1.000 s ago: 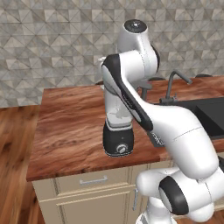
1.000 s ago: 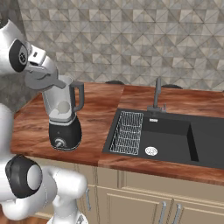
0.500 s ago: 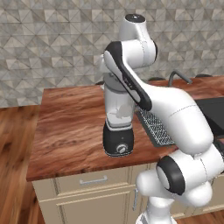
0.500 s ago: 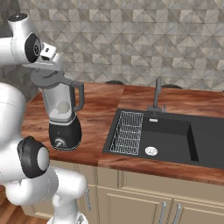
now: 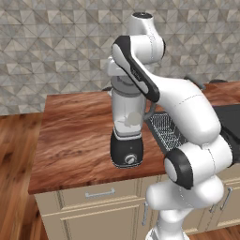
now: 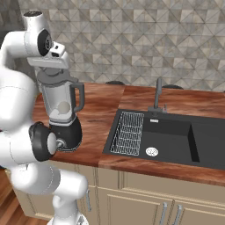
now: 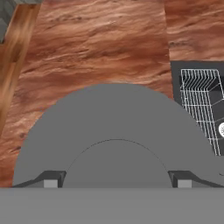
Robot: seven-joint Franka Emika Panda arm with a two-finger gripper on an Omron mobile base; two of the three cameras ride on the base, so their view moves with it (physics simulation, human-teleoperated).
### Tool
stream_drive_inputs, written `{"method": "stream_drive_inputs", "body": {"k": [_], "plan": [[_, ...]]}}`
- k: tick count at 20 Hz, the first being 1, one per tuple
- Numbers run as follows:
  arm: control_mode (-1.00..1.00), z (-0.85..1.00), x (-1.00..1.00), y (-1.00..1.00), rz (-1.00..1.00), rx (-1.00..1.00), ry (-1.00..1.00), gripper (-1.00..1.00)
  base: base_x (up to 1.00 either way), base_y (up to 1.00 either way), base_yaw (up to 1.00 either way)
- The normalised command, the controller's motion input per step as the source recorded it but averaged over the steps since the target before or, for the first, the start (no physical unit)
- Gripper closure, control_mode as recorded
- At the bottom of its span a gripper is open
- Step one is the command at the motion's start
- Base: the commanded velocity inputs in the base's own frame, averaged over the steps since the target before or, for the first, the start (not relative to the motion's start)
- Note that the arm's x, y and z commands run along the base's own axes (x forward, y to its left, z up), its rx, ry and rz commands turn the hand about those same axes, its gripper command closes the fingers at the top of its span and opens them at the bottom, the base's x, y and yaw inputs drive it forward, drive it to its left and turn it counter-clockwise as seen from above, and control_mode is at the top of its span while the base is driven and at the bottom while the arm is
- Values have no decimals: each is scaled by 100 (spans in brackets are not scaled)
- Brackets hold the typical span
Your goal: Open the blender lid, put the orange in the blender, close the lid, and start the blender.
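The gripper [image 7: 116, 183] sat spread wide on the lid [image 7: 109, 127] just above the blender [image 6: 61, 116], gripping its centre knob; no writing was legible.

The blender [image 6: 61, 116] stands on the counter [image 5: 79, 136], near its front edge and left of the sink [image 6: 176, 140]. The blender lid [image 7: 116, 131] is held just above the jar, and the gripper [image 7: 117, 178] is directly above the lid, one fingertip on each side of the centre knob. The orange [image 6: 64, 107] lies inside the jar, low down, above the base. A wire rack [image 6: 128, 133] lies in the left part of the sink, just right of the blender. The faucet [image 6: 157, 97] rises behind the sink. Cabinet drawers [image 5: 93, 194] sit below the counter's front edge. The tiled wall [image 6: 145, 44] runs behind the counter.
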Motion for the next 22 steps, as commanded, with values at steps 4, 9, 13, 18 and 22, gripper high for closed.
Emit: {"method": "stream_drive_inputs", "body": {"k": [4,9,13,18,22], "plan": [[-100,-29,7,0,4,-8,10,100,0,0,0],[-100,-24,0,0,6,-6,6,100,0,0,0],[-100,-6,-5,-1,10,-3,0,100,0,0,0],[-100,-14,-15,-2,12,-4,3,100,0,0,0],[-100,-31,-7,0,12,-1,1,100,0,0,0]]}}
